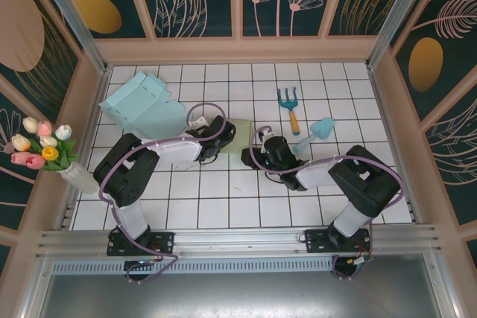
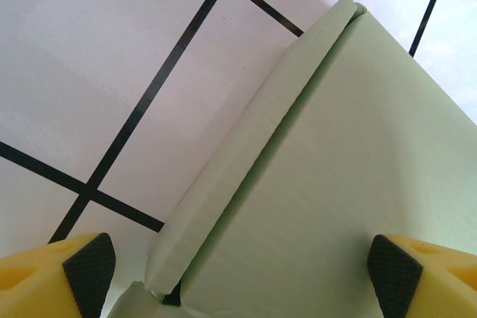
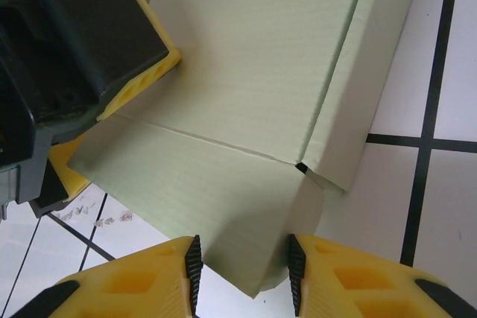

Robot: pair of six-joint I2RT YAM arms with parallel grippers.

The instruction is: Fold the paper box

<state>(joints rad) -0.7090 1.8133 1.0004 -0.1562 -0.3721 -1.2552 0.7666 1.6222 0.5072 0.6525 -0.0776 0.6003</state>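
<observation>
Green paper box [image 3: 253, 72] flat, axis unclear

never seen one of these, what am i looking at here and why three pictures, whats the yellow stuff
These are two robot arms bolted to a tiled table, each ending in a two-fingered pincer with yellow fingers. The wide picture looks down from above; the other two come from cameras on each wrist. Between the arms lies a pale green paper box, to be folded. The left pincer stands wide open over it. The right pincer has a flap between its fingers; whether it pinches yet I can't tell. Also there: a light blue paper box, a toy rake, a blue scoop and a vase of tulips.
</observation>
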